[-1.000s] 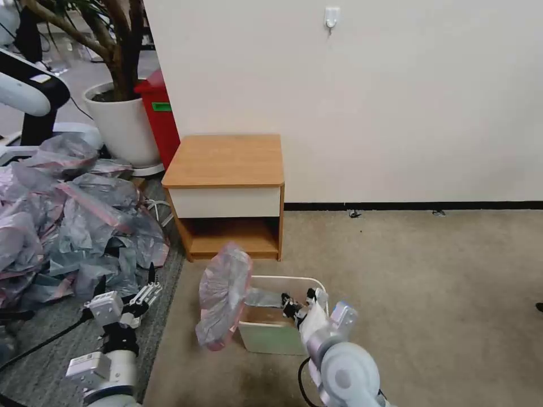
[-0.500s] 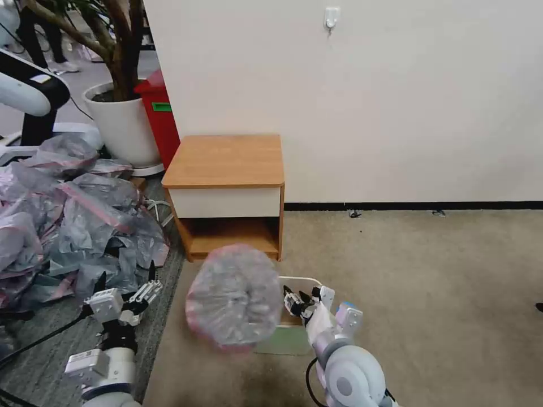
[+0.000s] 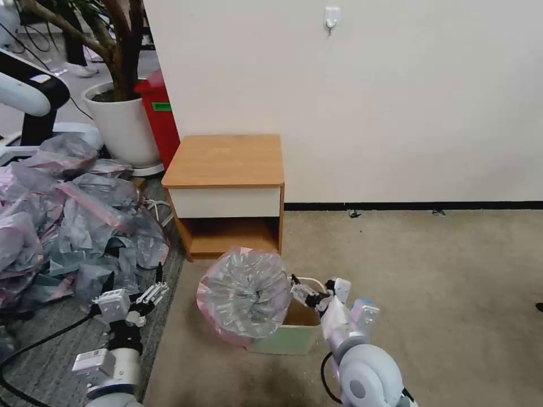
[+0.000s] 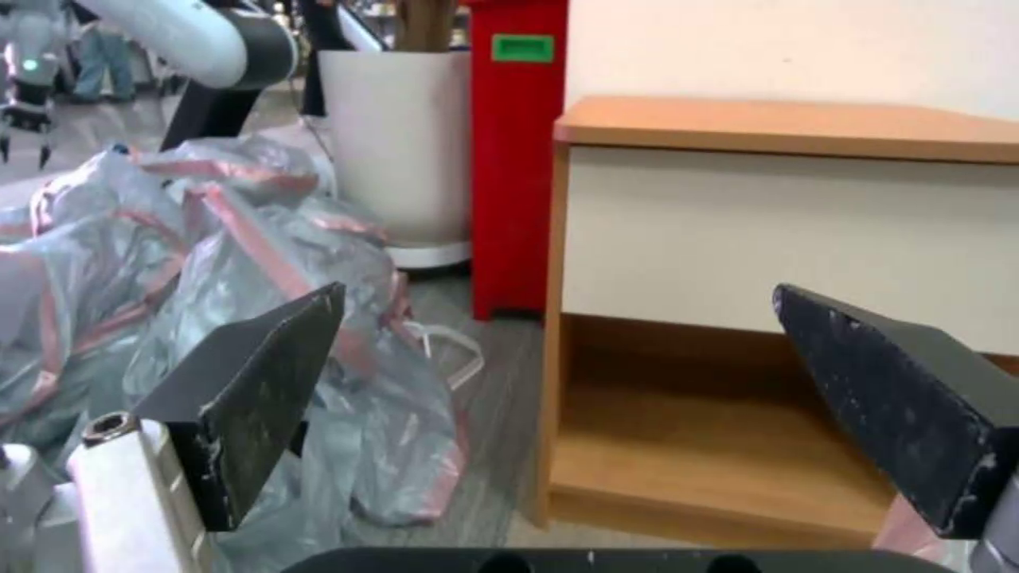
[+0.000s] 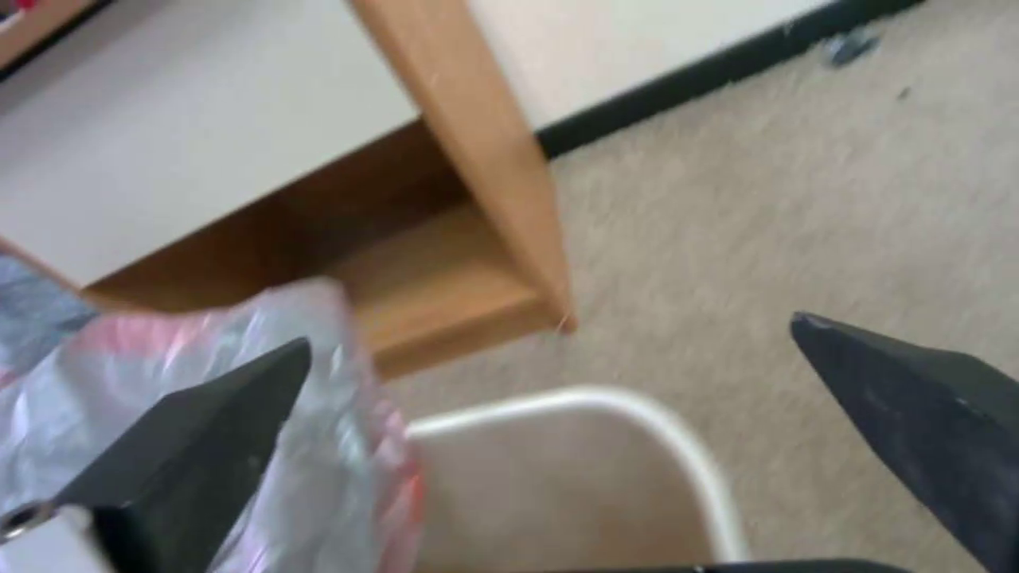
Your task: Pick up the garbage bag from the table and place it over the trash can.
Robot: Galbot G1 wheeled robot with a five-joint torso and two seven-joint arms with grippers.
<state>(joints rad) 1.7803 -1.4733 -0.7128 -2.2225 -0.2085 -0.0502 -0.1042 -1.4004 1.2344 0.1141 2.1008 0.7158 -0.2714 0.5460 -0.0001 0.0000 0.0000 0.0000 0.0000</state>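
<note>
The garbage bag (image 3: 244,294) is puffed into a round grey balloon with a pink rim. It rests on the left rim of the cream trash can (image 3: 283,342), which stands on the carpet in front of the table (image 3: 226,158). My right gripper (image 3: 308,294) hovers over the can's opening, just right of the bag. In the right wrist view this gripper (image 5: 552,330) is open, the bag (image 5: 212,414) lies beside one finger and the can's rim (image 5: 637,406) curves below. My left gripper (image 3: 141,297) is open, low on the left, and holds nothing.
A big heap of grey-pink bags (image 3: 68,215) covers the floor on the left, close to my left gripper. A red bin (image 3: 161,121) and a white plant pot (image 3: 121,127) stand behind the heap. Open carpet (image 3: 424,294) stretches to the right of the can.
The bag swung from hanging at the can's left side, ballooned out and now sits on the can's left rim. My right gripper moved slightly right and back. My left gripper shifted a little right.
</note>
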